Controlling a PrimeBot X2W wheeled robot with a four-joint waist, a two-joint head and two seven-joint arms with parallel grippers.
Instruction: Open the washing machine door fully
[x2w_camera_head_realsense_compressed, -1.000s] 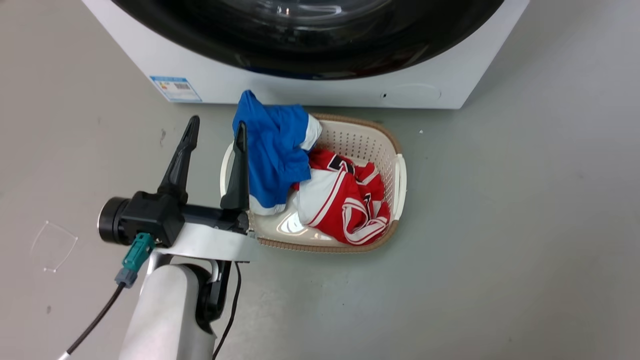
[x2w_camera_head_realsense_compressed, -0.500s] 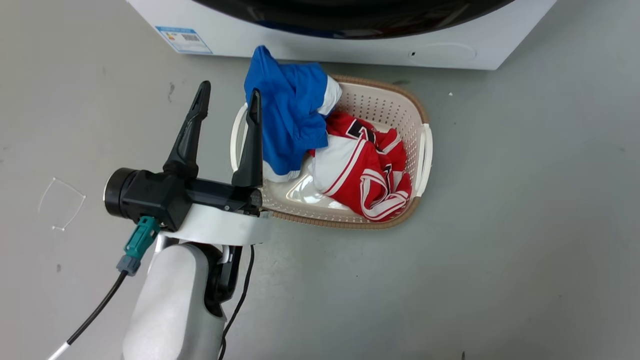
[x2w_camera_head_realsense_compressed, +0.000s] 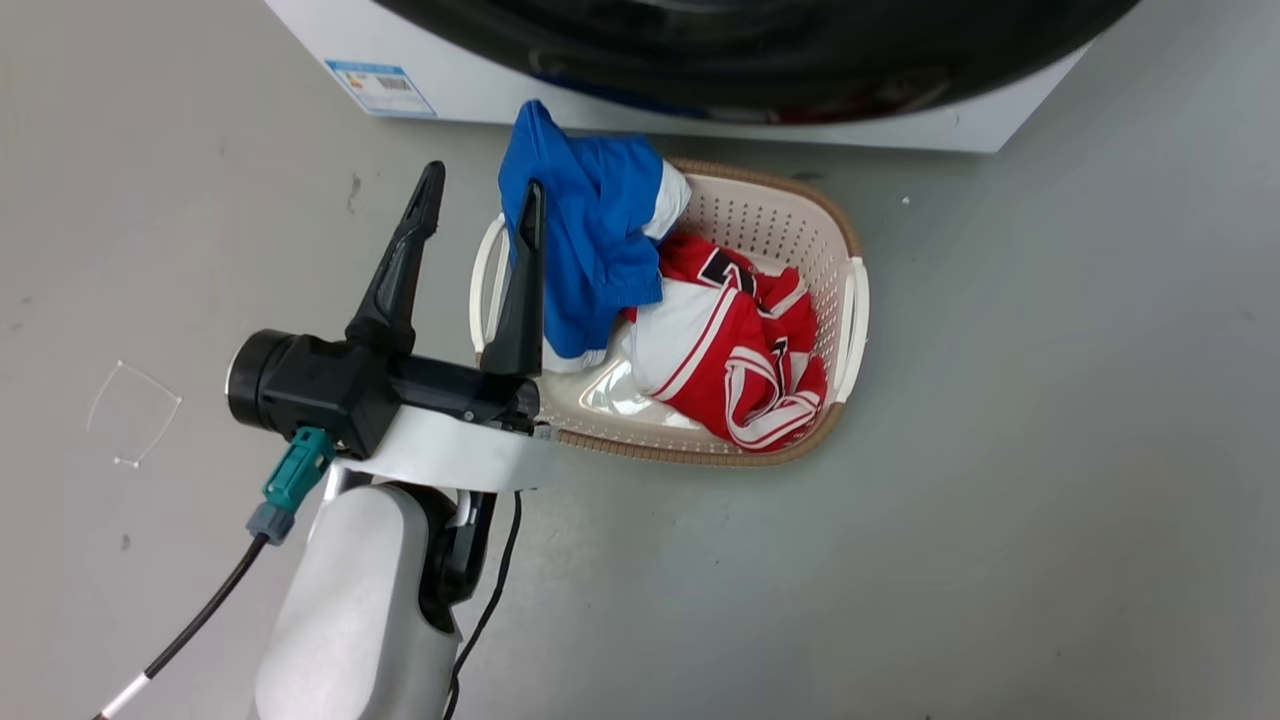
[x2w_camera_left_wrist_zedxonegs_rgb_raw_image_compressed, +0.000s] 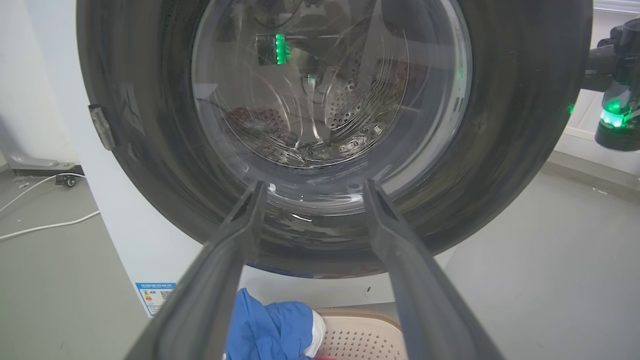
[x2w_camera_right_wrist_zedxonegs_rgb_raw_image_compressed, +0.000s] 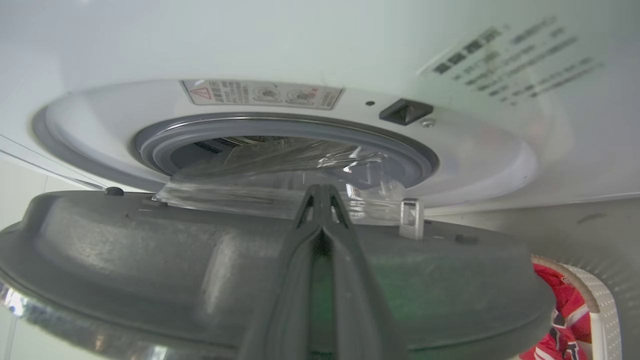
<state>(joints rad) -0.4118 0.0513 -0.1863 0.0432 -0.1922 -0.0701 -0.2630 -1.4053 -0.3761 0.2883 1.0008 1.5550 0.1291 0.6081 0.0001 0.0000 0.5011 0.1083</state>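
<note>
The left claw (x2w_camera_head_realsense_compressed: 483, 180) hangs over the floor (x2w_camera_head_realsense_compressed: 1050, 480), fingers spread apart and empty, aimed at the front of the washing machine door (x2w_camera_left_wrist_zedxonegs_rgb_raw_image_compressed: 500, 150). The right claw (x2w_camera_right_wrist_zedxonegs_rgb_raw_image_compressed: 320, 192) has its fingers pressed together, tips meeting, lying across the door's grey inner face; I cannot tell whether it grips anything. The door stands ajar, its glass bowl partly out of the grey rubber ring (x2w_camera_right_wrist_zedxonegs_rgb_raw_image_compressed: 160, 145). Just right of the left claw, near the machine, a basket (x2w_camera_head_realsense_compressed: 853, 300) holds a blue garment (x2w_camera_head_realsense_compressed: 590, 240) and a red one (x2w_camera_head_realsense_compressed: 740, 360).
</note>
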